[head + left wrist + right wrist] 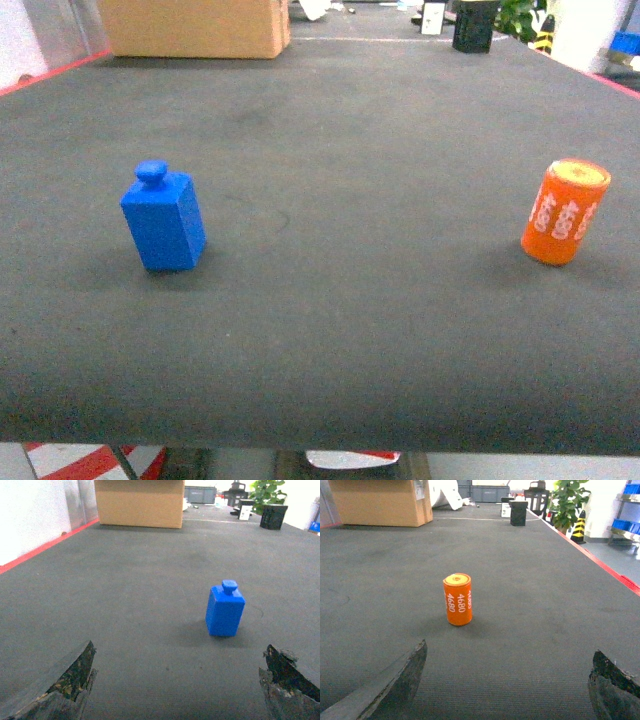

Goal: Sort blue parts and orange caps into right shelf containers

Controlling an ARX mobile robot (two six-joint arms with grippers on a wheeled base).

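Blue part [163, 221] stands upright, bench [350, 330] left side; orange cap [564, 212] upright far right, well apart. Both prob. rigid light plastic, smooth, may slip or tip if nudged. Blue: pinch flat side faces of blocky body, not knob. Orange cap w/ white "4680" print: pinch mid-cylinder across the round. Left gripper [175, 690] jaws spread wide, empty, blue part ahead btw them. Right gripper [505, 690] same, cap ahead. Cardboard box [195, 27] at far edge.

Head view high above the dark mat [350, 330]; both wrist views low, forward-facing along it.
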